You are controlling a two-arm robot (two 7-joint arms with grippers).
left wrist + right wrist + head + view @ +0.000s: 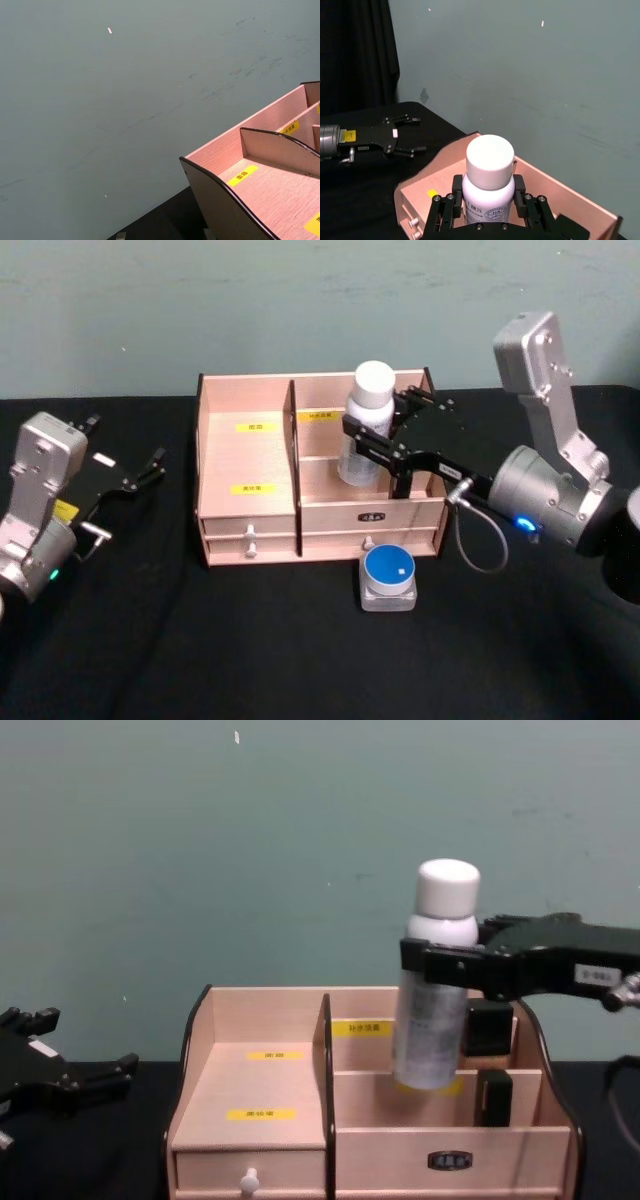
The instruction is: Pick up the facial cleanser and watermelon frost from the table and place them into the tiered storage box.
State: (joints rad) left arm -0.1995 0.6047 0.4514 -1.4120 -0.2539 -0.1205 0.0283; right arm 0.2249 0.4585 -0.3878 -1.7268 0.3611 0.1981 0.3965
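Head view: right gripper [372,445] clamped on white bottle [370,400] over the right tiers of the wooden box [245,455]; blue-lidded jar [388,575] stands before it; left gripper [130,475] parked, fingers apart. Chest view: bottle tilted, so level it and lower fully before releasing.

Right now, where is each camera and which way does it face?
Head: high, looking down on box, jar, left gripper, right gripper.
Chest: low, looking across; right gripper holds bottle at box.
Left wrist: on left arm, facing wall and box corner.
Right wrist: behind right gripper, facing bottle, left gripper beyond.
Head and chest share the bottle.
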